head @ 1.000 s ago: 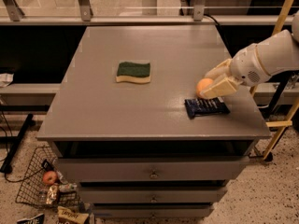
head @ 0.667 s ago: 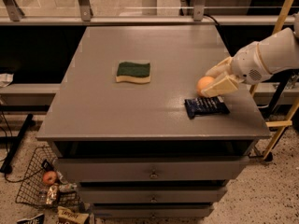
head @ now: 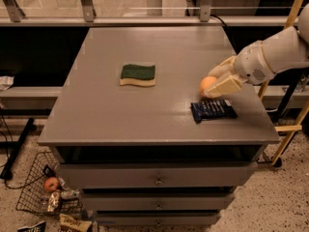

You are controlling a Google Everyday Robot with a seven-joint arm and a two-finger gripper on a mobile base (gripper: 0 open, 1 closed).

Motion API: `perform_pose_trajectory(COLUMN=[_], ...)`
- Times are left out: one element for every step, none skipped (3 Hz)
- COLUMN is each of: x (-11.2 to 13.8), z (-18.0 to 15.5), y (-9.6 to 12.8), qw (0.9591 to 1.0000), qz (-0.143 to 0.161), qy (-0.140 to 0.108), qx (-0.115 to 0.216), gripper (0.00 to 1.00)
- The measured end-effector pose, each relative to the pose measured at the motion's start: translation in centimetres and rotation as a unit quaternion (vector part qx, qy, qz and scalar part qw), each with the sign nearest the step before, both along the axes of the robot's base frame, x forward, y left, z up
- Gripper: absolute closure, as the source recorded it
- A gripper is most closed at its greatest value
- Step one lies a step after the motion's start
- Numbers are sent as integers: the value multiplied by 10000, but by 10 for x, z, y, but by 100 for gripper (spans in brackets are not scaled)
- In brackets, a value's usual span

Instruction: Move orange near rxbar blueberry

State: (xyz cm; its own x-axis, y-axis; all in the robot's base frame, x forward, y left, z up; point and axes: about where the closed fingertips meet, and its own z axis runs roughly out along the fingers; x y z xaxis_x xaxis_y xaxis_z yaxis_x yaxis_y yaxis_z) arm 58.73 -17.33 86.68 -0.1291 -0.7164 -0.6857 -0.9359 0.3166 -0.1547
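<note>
Camera view is showing a grey counter (head: 145, 117) with three things lying on it. White robot arm (head: 277, 52) is reaching in over the right edge of the counter, and its cream-coloured jaws are sitting just inside that edge, roughly halfway between the back right corner and the front right corner. Jaws are clasping the orange (head: 207, 84), one finger lying behind the fruit and one in front, both touching it. Orange is sitting low at the counter surface, but whether it is resting on it or hanging just above is not clear. Rxbar blueberry (head: 213, 110) is lying flat just in front of the orange, toward the front right corner, its long side running roughly along the front edge; front finger is hanging just behind the wrapper's back edge. Green and yellow sponge (head: 138, 75) is lying flat near the middle of the counter, well apart from the orange, shifted toward the left edge. Drawers (head: 157, 179) are showing below the front edge. Wire basket (head: 29, 204) is standing on the floor below the front left corner, holding a reddish apple (head: 50, 183) and some wrappers.
</note>
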Motion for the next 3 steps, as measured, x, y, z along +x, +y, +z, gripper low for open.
perform_pose_trajectory(x=[0, 0, 0], z=[-1, -2, -3], y=[2, 4, 6], qw=[10000, 10000, 10000], qz=[16, 34, 53], qy=[9, 18, 28], qx=[2, 4, 6], gripper=[75, 53, 29])
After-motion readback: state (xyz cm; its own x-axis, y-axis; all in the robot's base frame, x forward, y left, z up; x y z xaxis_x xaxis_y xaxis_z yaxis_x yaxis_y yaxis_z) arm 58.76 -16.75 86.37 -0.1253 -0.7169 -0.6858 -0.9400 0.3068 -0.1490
